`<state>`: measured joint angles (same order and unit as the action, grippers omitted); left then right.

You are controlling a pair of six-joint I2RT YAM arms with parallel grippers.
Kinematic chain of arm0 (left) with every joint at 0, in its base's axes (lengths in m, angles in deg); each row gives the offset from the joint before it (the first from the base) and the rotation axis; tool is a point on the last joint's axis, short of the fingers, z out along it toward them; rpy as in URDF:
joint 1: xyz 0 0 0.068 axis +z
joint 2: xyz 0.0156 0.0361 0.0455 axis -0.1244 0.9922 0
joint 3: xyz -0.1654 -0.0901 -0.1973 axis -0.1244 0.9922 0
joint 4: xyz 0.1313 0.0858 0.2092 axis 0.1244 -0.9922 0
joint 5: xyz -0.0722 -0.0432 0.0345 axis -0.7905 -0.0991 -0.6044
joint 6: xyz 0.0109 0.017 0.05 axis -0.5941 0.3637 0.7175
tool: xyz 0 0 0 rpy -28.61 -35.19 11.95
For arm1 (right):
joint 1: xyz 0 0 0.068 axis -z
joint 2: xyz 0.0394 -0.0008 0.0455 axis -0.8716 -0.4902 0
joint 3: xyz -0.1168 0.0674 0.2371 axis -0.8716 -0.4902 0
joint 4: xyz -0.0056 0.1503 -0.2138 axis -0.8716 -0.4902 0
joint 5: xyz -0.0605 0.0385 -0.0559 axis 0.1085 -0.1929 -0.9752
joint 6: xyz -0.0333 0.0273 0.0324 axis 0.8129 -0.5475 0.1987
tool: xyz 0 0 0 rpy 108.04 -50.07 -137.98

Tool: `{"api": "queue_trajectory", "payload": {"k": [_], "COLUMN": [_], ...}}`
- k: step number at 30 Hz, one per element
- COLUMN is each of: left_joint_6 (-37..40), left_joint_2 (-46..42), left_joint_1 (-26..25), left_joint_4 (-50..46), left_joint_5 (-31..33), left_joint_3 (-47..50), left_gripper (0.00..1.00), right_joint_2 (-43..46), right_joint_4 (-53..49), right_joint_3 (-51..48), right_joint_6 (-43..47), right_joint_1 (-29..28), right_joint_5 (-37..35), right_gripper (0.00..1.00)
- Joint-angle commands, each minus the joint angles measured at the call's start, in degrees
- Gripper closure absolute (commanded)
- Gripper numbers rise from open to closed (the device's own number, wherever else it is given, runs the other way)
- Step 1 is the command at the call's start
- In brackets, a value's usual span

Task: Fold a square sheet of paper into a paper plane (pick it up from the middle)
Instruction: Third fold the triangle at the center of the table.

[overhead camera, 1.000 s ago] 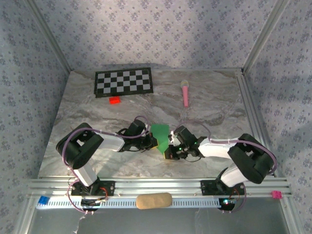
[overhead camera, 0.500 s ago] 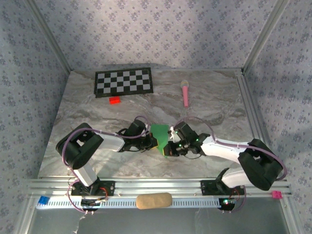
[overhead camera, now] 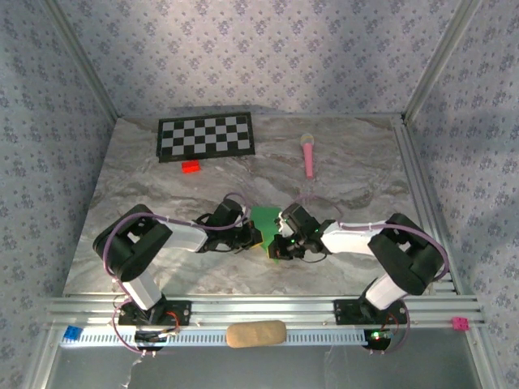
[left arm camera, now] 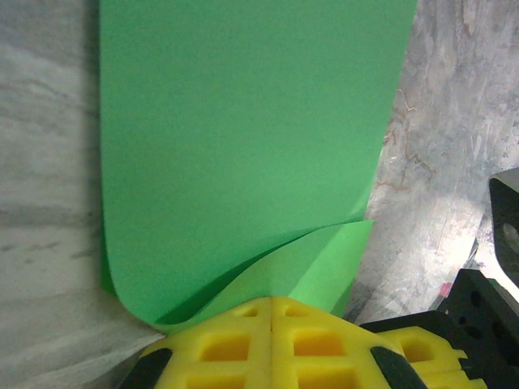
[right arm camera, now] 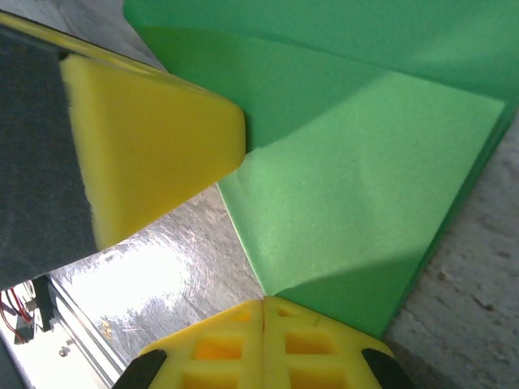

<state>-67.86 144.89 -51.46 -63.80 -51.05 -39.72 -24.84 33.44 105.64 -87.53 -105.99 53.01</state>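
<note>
The left hand (overhead camera: pixel 253 237) is clamped on a curled edge of the folded green square sheet of paper (overhead camera: pixel 265 219), at the middle of the bench (overhead camera: pixel 162 203). The right hand (overhead camera: pixel 276 245) is shut and pressing on its near corner, and bare bench is left on every side.

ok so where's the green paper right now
In the top view the green paper is near the middle of the table, toward its near edge, gripped by the left pincer and pressed by the right pincer, both shut.
</note>
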Motion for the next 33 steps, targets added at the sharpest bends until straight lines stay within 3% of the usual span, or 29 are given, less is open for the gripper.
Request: {"api": "queue_trajectory", "payload": {"k": [1, 13, 22, 33], "left_joint_6": [0.85, 1.13, 1.63, 1.89], "left_joint_2": [0.70, 0.44, 0.35, 0.18], "left_joint_1": [0.00, 0.02, -0.04, 0.06], "left_joint_4": [-6.03, -6.63, -7.06, -7.77], "left_joint_5": [3.31, 3.74, 4.01, 4.09], "left_joint_3": [0.30, 0.11, 0.39, 0.03], "left_gripper": [1.00, 1.00, 1.00, 1.00], "right_joint_2": [0.62, 7.14, 4.25, 2.62], "right_joint_4": [-2.36, -6.35, -0.48, -1.11], "right_joint_3": [-3.66, -0.54, -0.51, -5.21], "right_joint_6": [-0.72, 0.18, -3.23, -4.53], "right_joint_1": [-1.22, 0.01, -0.10, -0.01], "right_joint_5": [0.77, -0.61, -2.70, -2.88], "right_gripper": [1.00, 1.00, 1.00, 1.00]}}
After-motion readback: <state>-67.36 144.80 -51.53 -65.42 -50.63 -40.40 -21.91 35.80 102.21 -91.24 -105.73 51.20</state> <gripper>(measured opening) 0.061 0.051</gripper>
